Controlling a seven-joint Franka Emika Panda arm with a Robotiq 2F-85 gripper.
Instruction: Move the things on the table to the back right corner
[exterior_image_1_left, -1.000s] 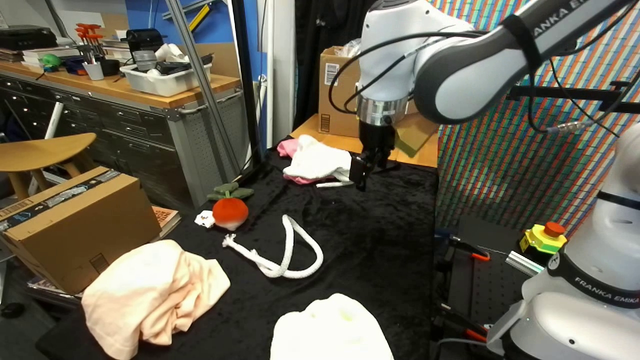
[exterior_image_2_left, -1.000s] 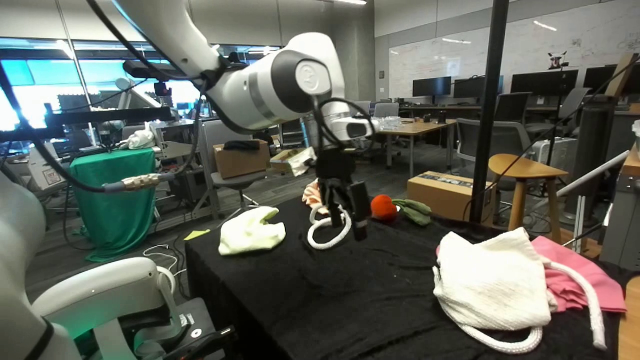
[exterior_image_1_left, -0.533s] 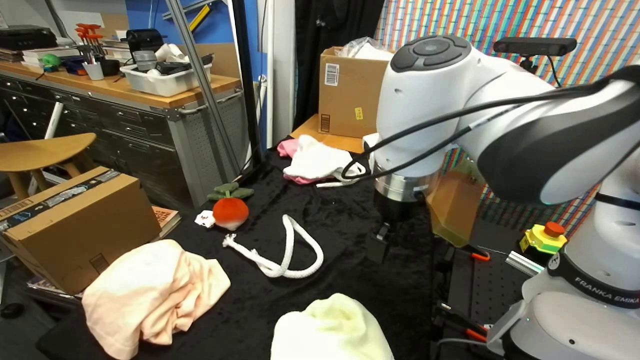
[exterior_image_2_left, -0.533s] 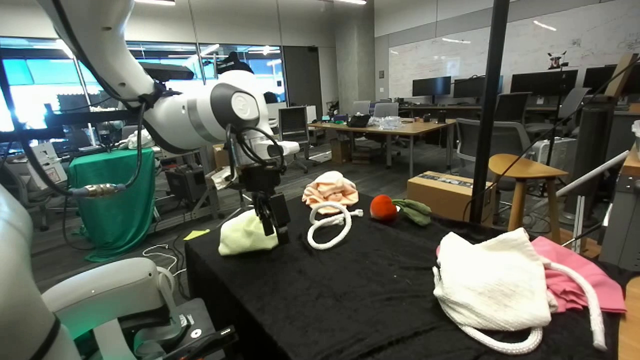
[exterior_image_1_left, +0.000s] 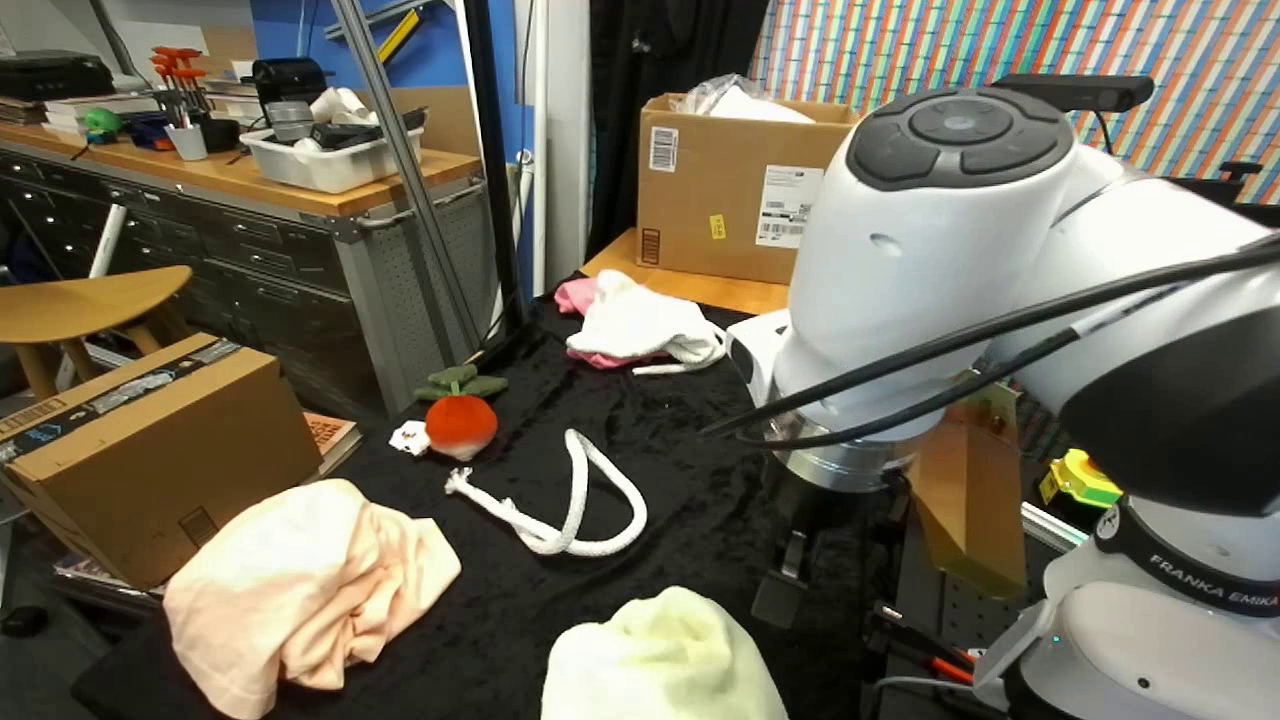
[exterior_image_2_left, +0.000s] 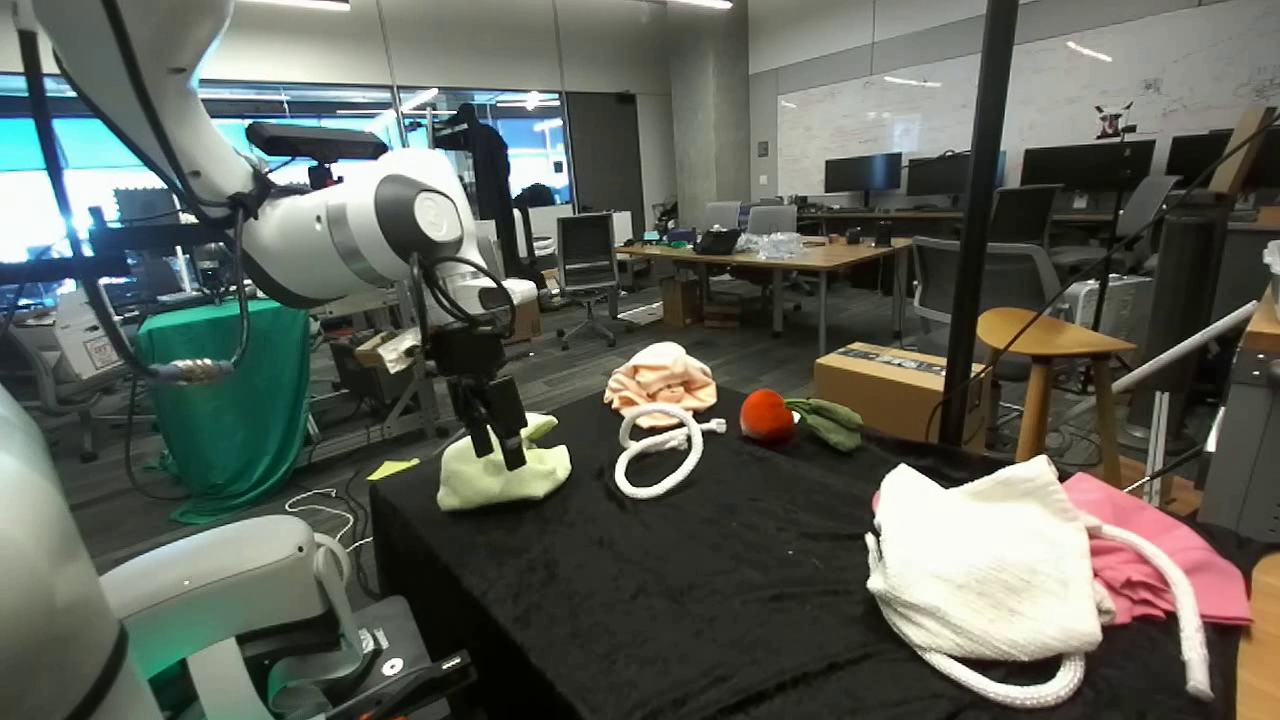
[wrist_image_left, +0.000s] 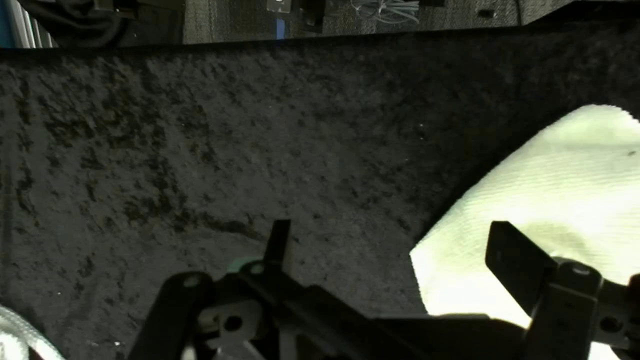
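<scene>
My gripper (wrist_image_left: 390, 224) stands open with nothing between its fingers, above the black-covered table (exterior_image_1_left: 700, 440). The right finger (wrist_image_left: 515, 260) overlaps a pale white cloth (wrist_image_left: 575, 200) in the wrist view. That cloth (exterior_image_2_left: 505, 478) lies crumpled near a table end, just below the gripper (exterior_image_2_left: 498, 457) in an exterior view. A peach cloth (exterior_image_1_left: 310, 590), a white rope (exterior_image_1_left: 600, 546) and a red round object (exterior_image_1_left: 460, 425) with green leaves lie apart from each other. Another white cloth (exterior_image_2_left: 985, 565) rests on a pink cloth (exterior_image_2_left: 1160, 560). Which corner is the back right, I cannot tell.
More white rope (exterior_image_2_left: 1040, 692) shows around the white-on-pink pile. Beyond that pile stands a cardboard box (exterior_image_1_left: 700, 200). Another box (exterior_image_1_left: 160, 450) is beside the table's edge near the peach cloth, and a dark pole (exterior_image_2_left: 975, 230) rises behind the table.
My arm has swung away from the pile end, over the table to the lone pale cloth. The jaws have stayed open, and the cloths, rope and red object have not moved.
</scene>
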